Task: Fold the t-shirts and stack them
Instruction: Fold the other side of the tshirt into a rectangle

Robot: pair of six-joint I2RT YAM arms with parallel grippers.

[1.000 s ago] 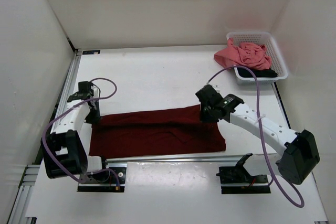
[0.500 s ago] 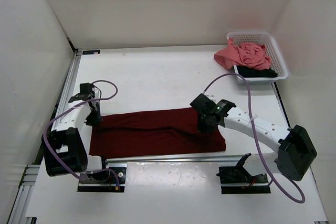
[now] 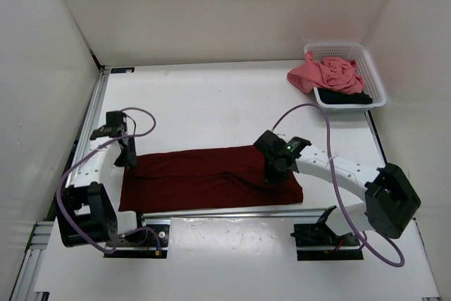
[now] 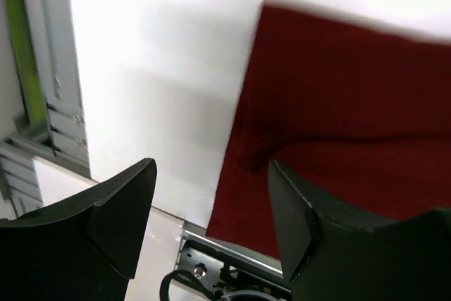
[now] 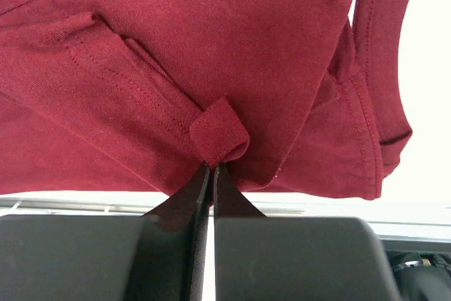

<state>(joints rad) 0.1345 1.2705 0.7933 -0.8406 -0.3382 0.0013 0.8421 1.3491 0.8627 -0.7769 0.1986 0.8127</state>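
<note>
maroon shirt (image 3: 211,177): long axis left-right | right gripper (image 5: 210,167): clamped on its fold, at tips | left gripper (image 4: 211,167): open, shirt end just beside

No readable text, label, brand, number or sign appears in any view.

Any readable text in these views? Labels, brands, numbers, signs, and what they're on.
No text can be read in any view.
Dark maroon cloth t-shirt: plain, with no print or tag lettering, in the wrist views too.
Salmon pink cloth t-shirt and white plastic mesh basket: no lettering visible.
Small dark strip at the table's far left corner: too small to tell if it bears text.
</note>
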